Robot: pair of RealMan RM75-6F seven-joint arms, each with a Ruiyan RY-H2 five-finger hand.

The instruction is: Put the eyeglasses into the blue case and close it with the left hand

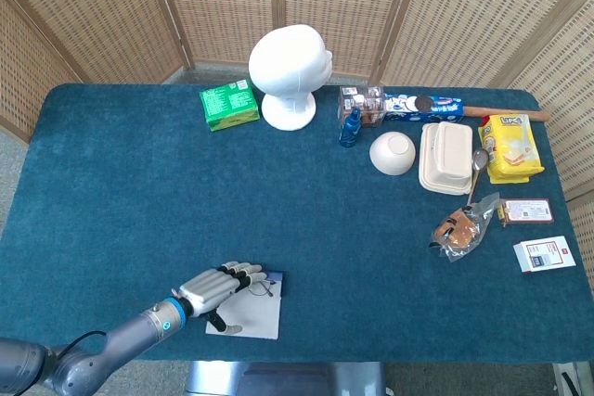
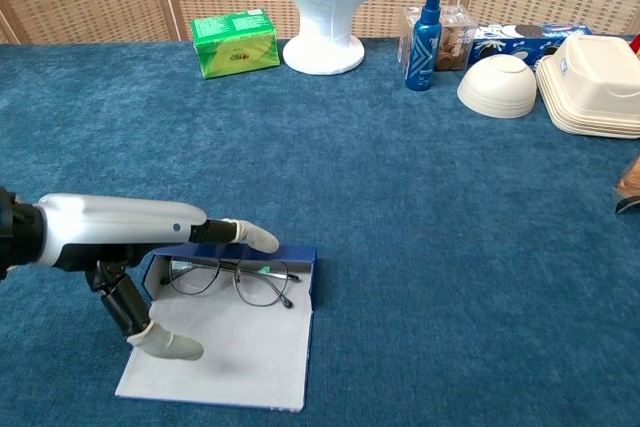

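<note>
Eyeglasses inside open blue case

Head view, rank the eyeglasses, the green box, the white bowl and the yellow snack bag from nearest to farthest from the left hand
1. eyeglasses, right at the left hand, in the open case.
2. green box, far side of the table, left of the foam head.
3. white bowl, right of centre.
4. yellow snack bag, far right edge.

Matt blue cloth table; thin metal-wire eyeglasses; glossy plastic robot hand.
</note>
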